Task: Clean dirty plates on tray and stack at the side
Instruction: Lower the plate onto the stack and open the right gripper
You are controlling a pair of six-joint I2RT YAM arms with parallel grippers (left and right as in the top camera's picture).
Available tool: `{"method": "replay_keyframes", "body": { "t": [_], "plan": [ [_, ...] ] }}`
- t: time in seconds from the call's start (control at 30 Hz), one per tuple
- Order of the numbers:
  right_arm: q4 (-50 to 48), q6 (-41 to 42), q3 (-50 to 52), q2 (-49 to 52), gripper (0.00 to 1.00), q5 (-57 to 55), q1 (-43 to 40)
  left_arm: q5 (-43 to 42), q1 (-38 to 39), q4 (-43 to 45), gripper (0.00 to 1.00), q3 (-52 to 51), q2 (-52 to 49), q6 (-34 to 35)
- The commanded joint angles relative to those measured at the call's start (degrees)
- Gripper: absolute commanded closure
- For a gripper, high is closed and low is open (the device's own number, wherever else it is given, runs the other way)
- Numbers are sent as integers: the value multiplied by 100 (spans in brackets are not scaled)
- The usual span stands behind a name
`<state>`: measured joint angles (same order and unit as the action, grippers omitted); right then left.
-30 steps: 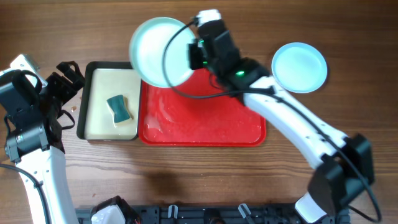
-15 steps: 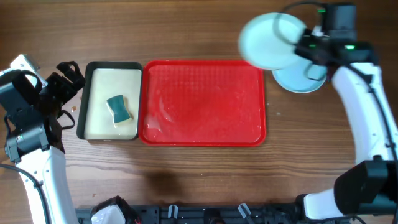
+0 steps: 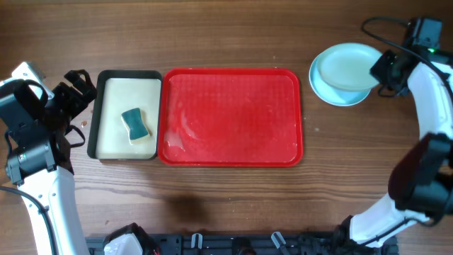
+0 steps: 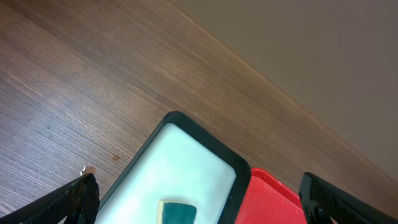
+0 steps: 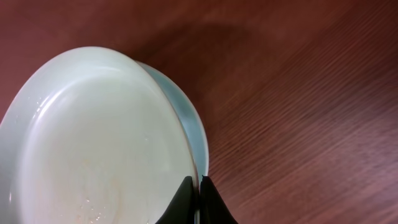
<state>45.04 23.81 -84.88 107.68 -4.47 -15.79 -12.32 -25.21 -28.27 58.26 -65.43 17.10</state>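
Two slim black fingers of the right gripper [image 5: 197, 190] sit closest to us, pinched nearly shut on the near rim of a round, shallow, off-white plate [image 5: 93, 143] with a faint yellowish film in its well. We judge it rigid and fairly light but glossy and likely slick (possibly wet). The raised rim is the only real purchase, and a one-edge pinch lets it lever and slip. It wants setting down gently, since it may chip. Just beneath it, offset, lies a pale blue round plate [image 5: 191, 124] on the brown wooden bench [image 5: 298, 93]; whether the two touch we cannot tell. Farther left the big red rectangular plastic tray [image 3: 230, 117] carries no plates, then comes a black-rimmed cream tray [image 3: 113, 106] with a teal sponge [image 3: 136, 124]. Beyond that the left gripper [image 3: 78, 88] hangs with fingers spread wide, holding nothing.
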Motion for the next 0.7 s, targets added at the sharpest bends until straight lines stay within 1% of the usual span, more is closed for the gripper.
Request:
{"method": "replay_keyframes", "body": {
  "t": [0.0,0.13,0.17,0.2,0.23,0.27,0.33,0.4,0.43,0.47,0.5,0.53,0.57,0.6,0.63,0.67],
  "plan": [
    [-42,55,26,415,96,68,22,-50,-31,11,0,48,-33,50],
    [-57,33,26,509,96,68,24,-50,-31,11,0,48,-33,50],
    [-59,31,26,509,93,70,24,-50,-31,11,0,48,-33,50],
    [-52,15,26,509,74,72,24,-50,-31,11,0,48,-33,50],
    [-31,13,26,509,50,74,24,-50,-31,11,0,48,-33,50],
    [9,-2,26,509,38,92,24,-50,-31,11,0,48,-33,50],
    [24,-428,26,509,28,433,24,-50,-31,11,0,48,-33,50],
    [0,-680,26,511,26,907,24,-50,-31,11,0,48,-33,50],
    [-26,-774,26,509,27,1202,24,-50,-31,11,0,48,-33,50],
    [-72,-905,26,511,32,1561,35,-50,-31,11,0,48,-33,50],
    [-107,-1051,26,511,40,1816,66,-50,-31,13,0,48,-33,50],
    [-136,-1108,26,511,63,1919,116,-50,-31,11,0,48,-33,50],
    [-160,-1143,26,511,80,1932,175,-50,-31,11,0,48,-33,50],
    [-181,-1145,26,518,91,1930,245,-50,-31,11,0,48,-33,50],
    [-199,-1147,26,529,96,1930,304,-50,-31,11,0,48,-33,50],
    [-214,-1147,26,544,96,1930,387,-50,-31,11,0,48,-33,50]
  ]
}}
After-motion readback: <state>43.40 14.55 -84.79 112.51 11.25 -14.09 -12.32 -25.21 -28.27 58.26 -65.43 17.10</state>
